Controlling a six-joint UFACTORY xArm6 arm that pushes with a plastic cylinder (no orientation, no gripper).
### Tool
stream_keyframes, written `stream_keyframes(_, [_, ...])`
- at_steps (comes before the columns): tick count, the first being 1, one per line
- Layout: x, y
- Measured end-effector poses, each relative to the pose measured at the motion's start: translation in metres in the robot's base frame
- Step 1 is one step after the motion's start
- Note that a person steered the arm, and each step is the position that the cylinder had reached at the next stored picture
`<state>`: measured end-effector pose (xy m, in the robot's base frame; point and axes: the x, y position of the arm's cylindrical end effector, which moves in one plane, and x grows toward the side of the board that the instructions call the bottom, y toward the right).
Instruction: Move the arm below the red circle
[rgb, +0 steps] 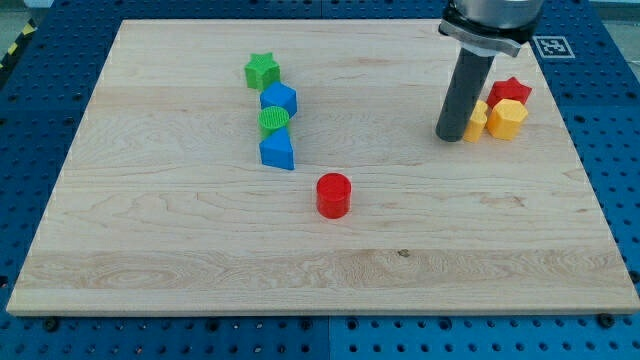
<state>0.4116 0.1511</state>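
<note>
Red circle (333, 194) is sitting near the middle of the wooden tabletop (200, 250), apart from the other blocks. My tip (451, 137) is resting well up and to the view's right of it, just beside a yellow block (478, 121), a yellow hexagon (507, 118) and a red star (511, 91). No claw is showing, only the rod. Toward the view's left, a green star (261, 71), blue hexagon (279, 99), green circle (273, 120) and blue block (278, 151) are lining up.

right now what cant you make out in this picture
- Yellow block behind the rod, camera view: the rod covers its left part, so its shape is unclear.
- Red star: the yellow hexagon hides its lower half.
- My tip: whether it touches the yellow block cannot be told.
- Arm above the rod: cut off by the view's top.
</note>
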Motion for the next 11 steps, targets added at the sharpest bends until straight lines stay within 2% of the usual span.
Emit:
stream_keyframes(3, [-0.017, 0.018])
stream_keyframes(5, [-0.003, -0.068])
stream_keyframes(7, [0.007, -0.068])
stream_keyframes(8, [0.046, -0.051])
stream_keyframes(9, [0.117, -0.06])
stream_keyframes(10, [0.159, -0.123])
stream_keyframes(11, [0.159, -0.139])
